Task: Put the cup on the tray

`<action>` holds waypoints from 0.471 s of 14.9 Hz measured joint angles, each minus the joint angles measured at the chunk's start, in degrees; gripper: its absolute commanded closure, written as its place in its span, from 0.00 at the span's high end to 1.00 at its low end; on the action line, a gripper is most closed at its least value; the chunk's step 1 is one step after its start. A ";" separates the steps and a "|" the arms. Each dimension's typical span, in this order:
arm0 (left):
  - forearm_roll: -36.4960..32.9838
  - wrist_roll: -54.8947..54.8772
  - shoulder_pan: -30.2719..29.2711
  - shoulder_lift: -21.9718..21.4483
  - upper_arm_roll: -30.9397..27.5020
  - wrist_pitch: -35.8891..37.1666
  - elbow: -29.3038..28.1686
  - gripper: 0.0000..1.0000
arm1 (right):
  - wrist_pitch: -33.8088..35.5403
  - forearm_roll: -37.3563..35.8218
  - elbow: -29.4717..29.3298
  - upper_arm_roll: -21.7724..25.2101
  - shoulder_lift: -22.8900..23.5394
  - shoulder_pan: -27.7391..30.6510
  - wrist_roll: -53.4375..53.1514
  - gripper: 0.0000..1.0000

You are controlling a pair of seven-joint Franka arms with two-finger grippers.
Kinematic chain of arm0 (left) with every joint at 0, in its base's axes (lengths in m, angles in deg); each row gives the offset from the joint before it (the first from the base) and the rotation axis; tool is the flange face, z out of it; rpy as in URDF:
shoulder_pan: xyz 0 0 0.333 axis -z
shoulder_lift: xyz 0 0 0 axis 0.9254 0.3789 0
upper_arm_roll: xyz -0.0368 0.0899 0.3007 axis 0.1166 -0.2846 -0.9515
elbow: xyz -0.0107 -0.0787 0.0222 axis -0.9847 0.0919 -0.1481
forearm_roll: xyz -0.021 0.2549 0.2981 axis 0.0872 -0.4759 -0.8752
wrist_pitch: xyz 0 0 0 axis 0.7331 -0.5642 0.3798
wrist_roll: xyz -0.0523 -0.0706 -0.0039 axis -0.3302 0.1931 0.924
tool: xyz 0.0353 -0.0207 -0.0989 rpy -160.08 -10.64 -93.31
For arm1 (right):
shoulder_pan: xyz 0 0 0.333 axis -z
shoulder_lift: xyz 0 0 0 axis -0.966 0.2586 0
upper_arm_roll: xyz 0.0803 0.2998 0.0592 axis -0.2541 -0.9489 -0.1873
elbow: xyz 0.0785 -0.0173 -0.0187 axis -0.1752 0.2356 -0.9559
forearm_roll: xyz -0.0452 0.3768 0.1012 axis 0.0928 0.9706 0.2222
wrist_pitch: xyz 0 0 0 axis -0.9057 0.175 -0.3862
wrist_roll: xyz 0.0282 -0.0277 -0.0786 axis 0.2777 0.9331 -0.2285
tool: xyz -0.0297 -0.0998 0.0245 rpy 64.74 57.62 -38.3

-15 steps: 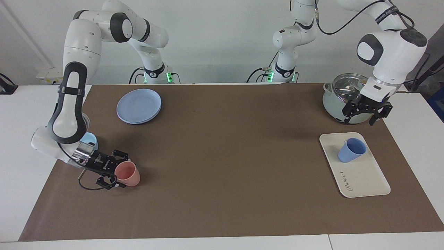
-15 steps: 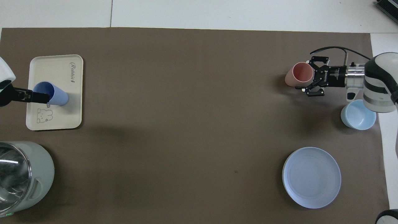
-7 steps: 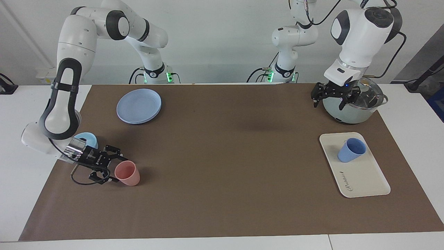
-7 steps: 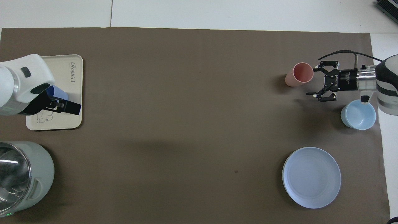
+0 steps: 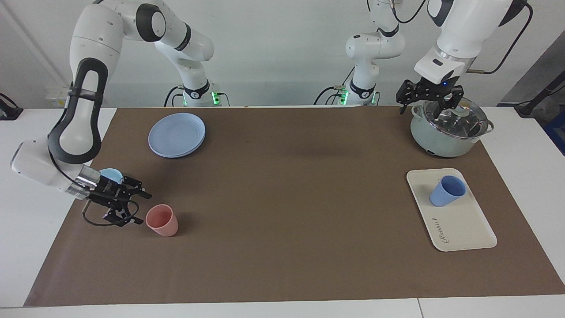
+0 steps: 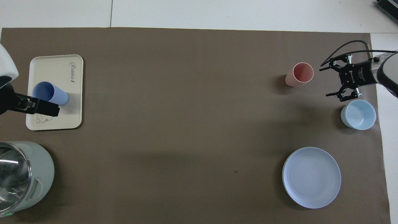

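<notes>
Underneath, a brown mat [image 5: 282, 207] covers the white table [image 5: 26, 207]; the cup [image 5: 446, 190] stands on the tray [image 5: 463, 229]. Both grippers, left [image 5: 427, 106] and right [image 5: 134, 207], seemingly spread apart, empty.

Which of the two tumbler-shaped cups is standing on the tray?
The periwinkle-blue cup, upright on the cream tray toward the left arm's end. The pink cup stands on the brown mat at the right arm's end instead.

Light: bright, even, from above.
Shadows: soft, faint on the brown mat [image 5: 282, 198].
Glare: on the pot lid [image 5: 454, 118].
Focus: sharp.
</notes>
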 measured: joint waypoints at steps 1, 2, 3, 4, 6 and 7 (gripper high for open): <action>0.15 -0.02 -0.65 0.17 -0.64 0.00 -0.01 1.00 | 0.01 -3.37 0.04 -0.03 -1.17 -1.84 2.43 1.00; 0.24 -0.07 -1.21 0.30 -0.93 0.01 -0.05 1.00 | 0.14 -6.33 0.11 -0.09 -1.85 -3.49 5.45 1.00; 0.29 -0.09 -1.53 0.36 -1.10 0.01 -0.20 1.00 | 0.44 -9.13 0.20 -0.14 -2.25 -5.10 9.35 1.00; 0.30 -0.09 -1.73 0.36 -1.11 0.02 -0.31 1.00 | 1.09 -11.32 0.24 -0.17 -2.52 -6.54 13.45 1.00; 0.31 -0.13 -1.89 0.35 -1.10 0.09 -0.36 1.00 | 2.13 -13.32 0.29 -0.16 -2.92 -8.54 20.20 1.00; 0.31 -0.44 -1.89 0.36 -1.10 0.23 -0.41 1.00 | 2.29 -13.84 0.29 -0.17 -3.23 -9.02 23.06 1.00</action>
